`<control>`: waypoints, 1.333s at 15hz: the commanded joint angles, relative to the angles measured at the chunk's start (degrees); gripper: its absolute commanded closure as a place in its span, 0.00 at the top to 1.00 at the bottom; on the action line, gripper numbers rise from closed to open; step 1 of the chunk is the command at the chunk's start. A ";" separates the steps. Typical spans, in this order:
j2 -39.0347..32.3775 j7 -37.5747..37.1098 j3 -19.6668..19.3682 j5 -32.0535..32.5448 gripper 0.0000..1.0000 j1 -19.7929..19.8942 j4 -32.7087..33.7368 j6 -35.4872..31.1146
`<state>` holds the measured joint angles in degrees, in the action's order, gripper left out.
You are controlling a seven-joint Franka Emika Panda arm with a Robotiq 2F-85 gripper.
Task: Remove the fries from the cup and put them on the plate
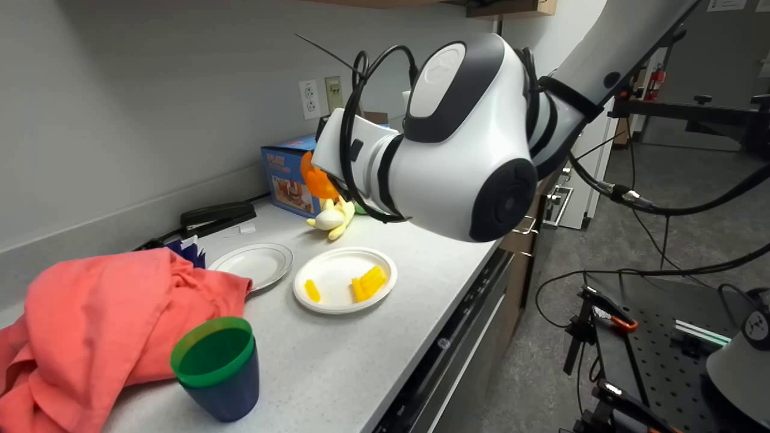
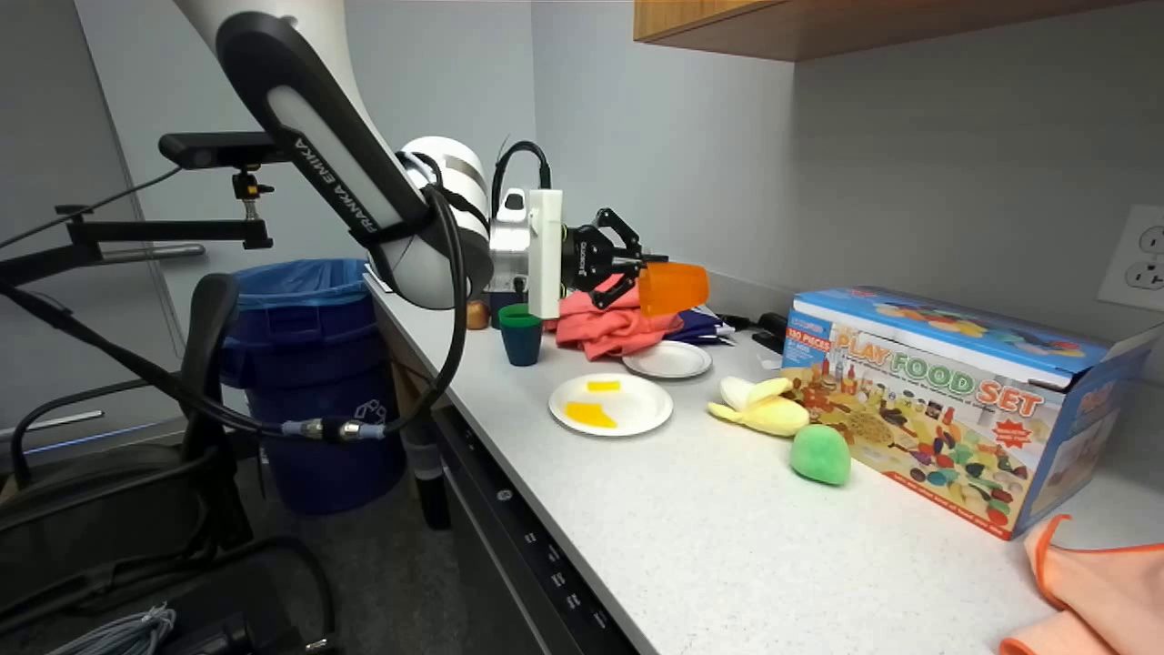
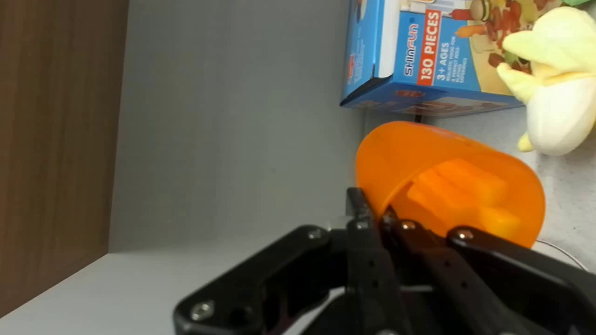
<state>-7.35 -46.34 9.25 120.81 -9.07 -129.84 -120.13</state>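
The orange cup is in the air, tipped on its side, in both exterior views [image 1: 319,178] [image 2: 671,289]. My gripper [image 2: 649,264] is shut on its rim; in the wrist view the gripper [image 3: 375,211] has one finger outside and one inside the wall of the cup [image 3: 396,151]. Several fries [image 3: 458,190] show inside the cup, tinted orange. The white plate [image 1: 331,270] stands on the counter, lower than the cup; it also shows in an exterior view [image 2: 641,400]. On it lie a cluster of yellow fries [image 1: 370,282] [image 2: 591,415] and one separate piece [image 1: 312,291] [image 2: 603,386].
A second white dish [image 1: 258,264] lies beside the plate. A coral cloth [image 1: 114,319] and a green-and-blue cup [image 1: 225,379] stand nearby. A yellowish-white lumpy toy [image 2: 768,411], a green toy [image 2: 820,455] and a toy box [image 2: 918,409] are along the wall side.
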 commanded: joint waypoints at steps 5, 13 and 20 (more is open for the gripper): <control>0.25 -3.39 0.17 12.53 0.01 0.23 -2.18 7.96; 1.16 -3.23 0.47 17.19 0.01 0.22 -5.59 12.18; 1.33 3.66 -0.38 1.23 0.01 2.66 -2.16 -3.23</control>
<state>-7.40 -46.51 9.20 128.44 -8.22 -133.76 -115.21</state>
